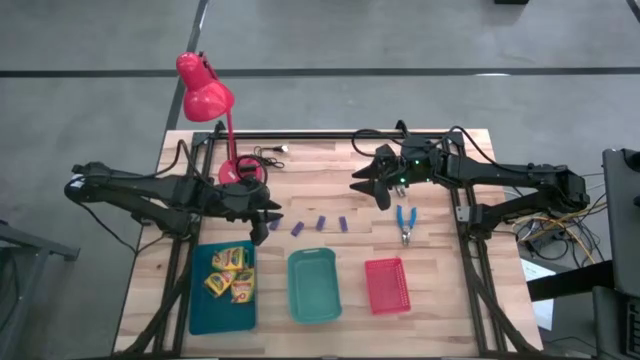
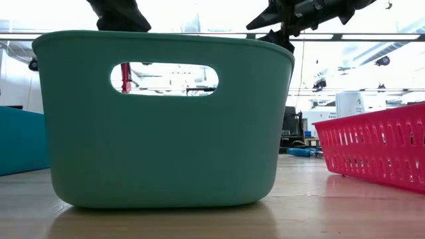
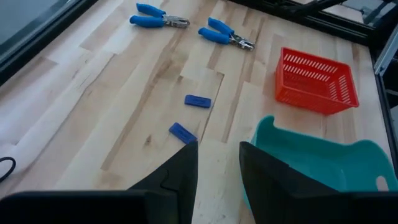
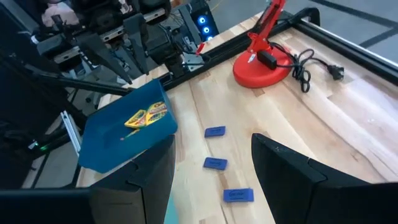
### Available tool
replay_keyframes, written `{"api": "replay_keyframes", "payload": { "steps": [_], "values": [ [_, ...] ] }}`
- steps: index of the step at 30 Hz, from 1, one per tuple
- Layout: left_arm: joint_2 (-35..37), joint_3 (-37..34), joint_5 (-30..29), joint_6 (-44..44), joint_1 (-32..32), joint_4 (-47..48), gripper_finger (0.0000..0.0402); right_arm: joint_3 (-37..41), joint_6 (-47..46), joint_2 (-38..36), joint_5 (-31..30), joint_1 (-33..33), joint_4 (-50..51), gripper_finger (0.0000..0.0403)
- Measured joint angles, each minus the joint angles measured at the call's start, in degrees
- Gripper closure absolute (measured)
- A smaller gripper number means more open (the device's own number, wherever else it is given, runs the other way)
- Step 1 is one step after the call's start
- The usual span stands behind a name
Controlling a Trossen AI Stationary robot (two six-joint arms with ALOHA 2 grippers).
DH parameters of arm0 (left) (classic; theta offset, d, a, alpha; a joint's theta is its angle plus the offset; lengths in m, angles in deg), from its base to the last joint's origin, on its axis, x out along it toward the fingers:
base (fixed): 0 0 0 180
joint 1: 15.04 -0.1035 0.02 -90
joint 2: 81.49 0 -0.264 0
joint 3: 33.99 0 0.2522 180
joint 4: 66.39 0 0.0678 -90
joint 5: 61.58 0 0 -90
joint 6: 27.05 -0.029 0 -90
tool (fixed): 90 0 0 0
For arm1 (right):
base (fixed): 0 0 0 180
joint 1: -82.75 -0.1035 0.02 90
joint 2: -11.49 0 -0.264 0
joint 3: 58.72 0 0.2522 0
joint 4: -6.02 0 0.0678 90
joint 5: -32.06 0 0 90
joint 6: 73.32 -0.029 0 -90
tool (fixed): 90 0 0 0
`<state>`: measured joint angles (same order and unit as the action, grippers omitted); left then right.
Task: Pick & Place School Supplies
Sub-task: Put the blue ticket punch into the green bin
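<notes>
Three crayon boxes [image 1: 229, 273], four purple blocks [image 1: 321, 224], two blue-handled tools [image 3: 189, 26], three trays [image 1: 314, 285], one lamp [image 1: 205, 90].

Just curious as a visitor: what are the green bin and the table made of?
The green bin looks like moulded plastic: smooth, matte, one-piece walls with a cut-out handle slot. The table looks like pale wood, with visible plank seams and grain, seemingly lightly sealed.

The left gripper [image 3: 217, 165] hangs over the wooden table [image 3: 93, 106] with its two dark fingers parted and nothing between them. Just ahead of the fingertips lie two small blue blocks [image 3: 198, 101], one nearer than the other. Beyond them rest two blue-handled tools [image 3: 158, 19]. A green tray [image 3: 298, 149] sits beside the gripper, a red basket [image 3: 317, 81] farther off.
</notes>
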<state>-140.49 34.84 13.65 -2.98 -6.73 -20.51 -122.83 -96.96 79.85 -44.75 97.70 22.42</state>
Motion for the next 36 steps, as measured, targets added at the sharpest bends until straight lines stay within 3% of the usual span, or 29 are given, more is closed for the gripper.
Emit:
{"api": "replay_keyframes", "payload": {
  "steps": [6,11,23,30,36],
  "values": [
    [0.00,0.00,0.02,0.02,0.00,0.00,0.0280,0.00,-10.04,0.00,-10.58,0.17,4.63,0.0197],
    [0.00,0.00,0.03,0.07,0.00,0.00,0.0280,0.00,-16.85,-0.75,-11.24,2.02,12.11,0.0197],
    [-0.02,0.00,0.20,0.13,0.01,0.00,0.0280,-0.07,-22.37,-0.85,-11.96,12.89,28.69,0.0197],
    [-0.02,-0.01,0.18,0.13,0.00,0.02,0.0280,-0.04,-16.01,0.96,-12.35,20.54,32.42,0.0197],
    [-0.04,-0.02,0.17,0.13,0.00,0.02,0.0280,-0.04,-8.11,7.41,-11.65,22.32,33.17,0.0197]
  ]
}}
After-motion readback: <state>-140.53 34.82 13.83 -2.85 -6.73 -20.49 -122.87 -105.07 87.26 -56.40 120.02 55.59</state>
